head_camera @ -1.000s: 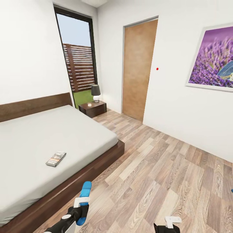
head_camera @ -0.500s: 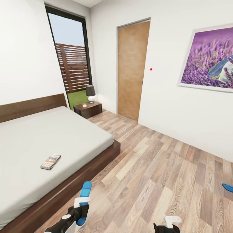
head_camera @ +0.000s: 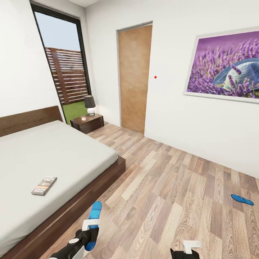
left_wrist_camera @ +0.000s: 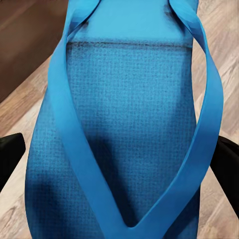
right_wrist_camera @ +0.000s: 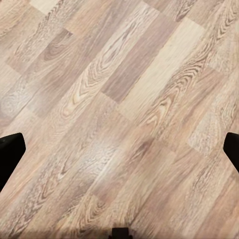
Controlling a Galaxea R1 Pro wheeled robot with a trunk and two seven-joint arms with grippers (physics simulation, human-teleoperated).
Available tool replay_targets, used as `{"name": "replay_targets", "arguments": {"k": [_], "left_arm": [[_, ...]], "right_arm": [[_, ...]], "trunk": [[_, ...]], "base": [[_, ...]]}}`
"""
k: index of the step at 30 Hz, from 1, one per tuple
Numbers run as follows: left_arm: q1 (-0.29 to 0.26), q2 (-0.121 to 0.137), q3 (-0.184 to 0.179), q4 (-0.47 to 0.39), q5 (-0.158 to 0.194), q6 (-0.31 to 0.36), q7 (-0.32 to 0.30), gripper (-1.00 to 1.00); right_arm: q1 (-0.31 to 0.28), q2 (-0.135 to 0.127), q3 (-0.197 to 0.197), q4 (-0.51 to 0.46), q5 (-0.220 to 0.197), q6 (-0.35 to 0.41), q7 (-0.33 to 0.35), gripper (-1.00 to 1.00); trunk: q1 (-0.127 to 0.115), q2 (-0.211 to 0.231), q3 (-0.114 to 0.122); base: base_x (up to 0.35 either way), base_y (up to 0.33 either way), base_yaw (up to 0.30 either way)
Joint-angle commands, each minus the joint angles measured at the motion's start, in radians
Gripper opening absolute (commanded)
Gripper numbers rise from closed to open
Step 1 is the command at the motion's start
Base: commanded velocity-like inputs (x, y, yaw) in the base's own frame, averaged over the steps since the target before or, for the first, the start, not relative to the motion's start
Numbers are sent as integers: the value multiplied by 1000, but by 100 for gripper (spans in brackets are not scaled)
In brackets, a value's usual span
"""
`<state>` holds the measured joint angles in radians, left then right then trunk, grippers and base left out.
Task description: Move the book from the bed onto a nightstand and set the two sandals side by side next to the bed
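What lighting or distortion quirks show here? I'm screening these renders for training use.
Head view: wide-angle skew makes the window and door lean, and a soft sheen lies on the nightstand. Left wrist view: the sandal sits very close, with a dark shadow across its sole. Right wrist view: a pale glare patch on the floor, planks slightly soft.

Book on bed, sandals apart
Book (head_camera: 44, 185) flat on bed (head_camera: 54, 158); one blue sandal (head_camera: 94, 225) gripped, other sandal (head_camera: 242, 199) on floor.

Left gripper (head_camera: 90, 230) low, clamped on a sandal (head_camera: 94, 219), right gripper (head_camera: 190, 249) spread, empty
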<state>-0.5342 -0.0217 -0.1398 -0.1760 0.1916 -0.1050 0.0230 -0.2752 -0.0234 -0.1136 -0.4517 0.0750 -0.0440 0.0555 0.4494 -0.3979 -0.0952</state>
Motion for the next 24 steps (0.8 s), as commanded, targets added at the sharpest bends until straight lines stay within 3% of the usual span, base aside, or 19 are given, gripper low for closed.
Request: {"name": "replay_targets", "arguments": {"k": [1, 10, 24], "left_arm": [[-1, 0, -9, 1, 9, -4, 3, -100], [-1, 0, -9, 1, 9, -4, 3, -100], [0, 0, -9, 0, 11, -4, 3, -100]], "right_arm": [[-1, 1, -8, 1, 8, -4, 6, 100], [-1, 0, -8, 1, 5, -3, 11, 100], [-1, 0, -8, 1, 5, -2, 18, 100]], "trunk": [[1, -2, -2], [1, -2, -2], [1, -2, -2]], "base": [[0, 0, -24], [0, 0, -38], [0, 0, -214]]}}
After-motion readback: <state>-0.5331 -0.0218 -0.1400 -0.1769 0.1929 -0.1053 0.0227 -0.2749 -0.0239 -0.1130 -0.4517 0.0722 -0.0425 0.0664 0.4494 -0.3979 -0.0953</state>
